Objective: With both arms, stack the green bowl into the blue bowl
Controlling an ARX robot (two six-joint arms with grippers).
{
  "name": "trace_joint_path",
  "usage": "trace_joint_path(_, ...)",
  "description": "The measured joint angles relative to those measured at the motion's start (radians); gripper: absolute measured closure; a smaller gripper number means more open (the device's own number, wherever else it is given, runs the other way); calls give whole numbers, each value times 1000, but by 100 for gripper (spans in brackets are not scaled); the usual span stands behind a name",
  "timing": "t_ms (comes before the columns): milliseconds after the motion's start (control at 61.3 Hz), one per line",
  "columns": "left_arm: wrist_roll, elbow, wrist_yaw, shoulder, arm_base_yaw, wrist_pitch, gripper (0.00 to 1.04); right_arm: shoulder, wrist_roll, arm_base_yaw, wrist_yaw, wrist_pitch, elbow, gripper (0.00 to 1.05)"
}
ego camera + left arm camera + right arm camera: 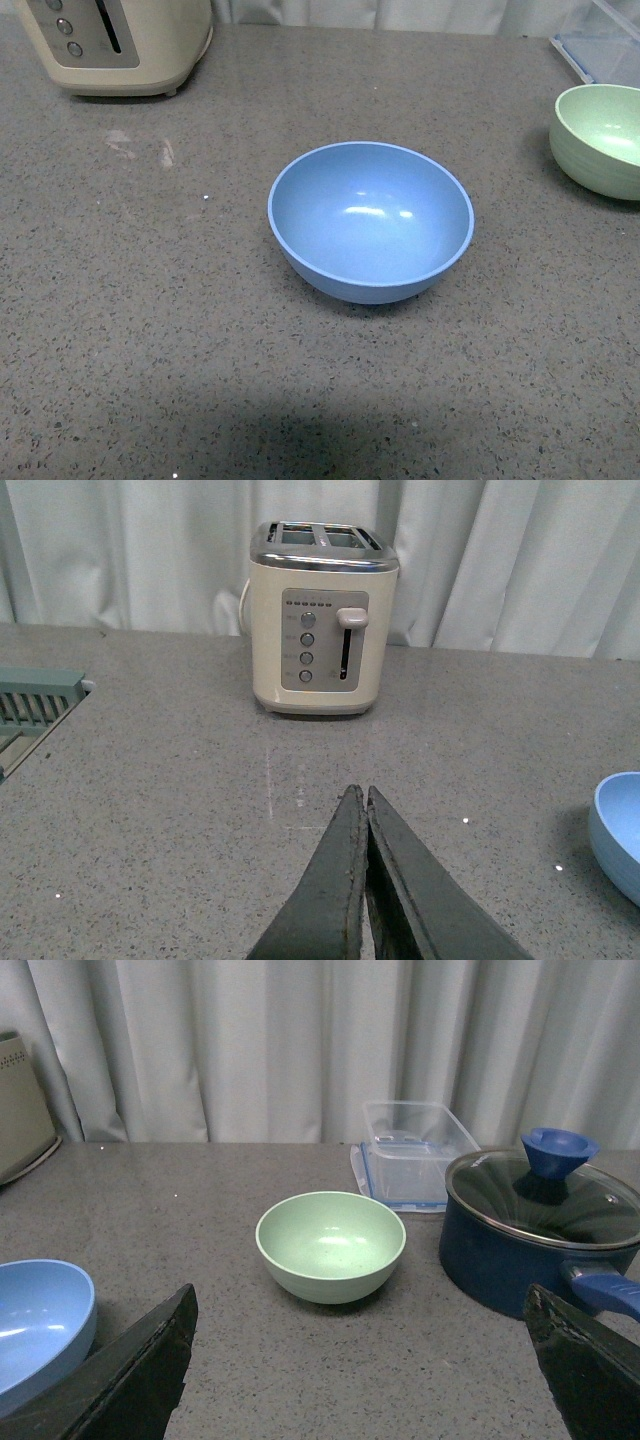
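The blue bowl [371, 221] stands upright and empty in the middle of the grey counter; its rim also shows in the left wrist view [618, 832] and the right wrist view [38, 1321]. The green bowl [602, 138] sits upright at the counter's far right, cut by the frame edge, and lies whole ahead of my right gripper [360, 1305], which is open and apart from it with nothing between its fingers. The green bowl [331, 1245] is empty. My left gripper [361, 798] is shut on nothing, over bare counter left of the blue bowl. Neither arm shows in the front view.
A cream toaster [117, 42] stands at the back left, facing my left gripper [324, 618]. A dark blue pot with a glass lid [543, 1228] and a clear plastic container [412, 1150] stand beside the green bowl. A teal rack [32, 713] lies at the far left. Curtains back the counter.
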Motion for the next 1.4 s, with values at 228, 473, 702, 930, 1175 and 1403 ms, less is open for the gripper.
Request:
trace_joint_path(228,0,0,-1,-2,0,-1,60,204,-35,5,137,-191,106,9)
trace_joint_path(473,0,0,0,-3,0,-1,21,668,-53,-130,-68,36,266,9)
trace_joint_path(702,1,0,0,-3,0,-1,6,1128,-238,-159,-222,80,485,9)
trace_joint_path(930,1,0,0,-3,0,-1,6,1398,-447,-149,-335,54,659,9)
trace_joint_path(1175,1,0,0,-3,0,-1,6,1607,-612,-103,-368,19,850,9)
trace_joint_path(1403,1,0,0,-3,0,-1,6,1725,-701,-37,-400,-30,915,9)
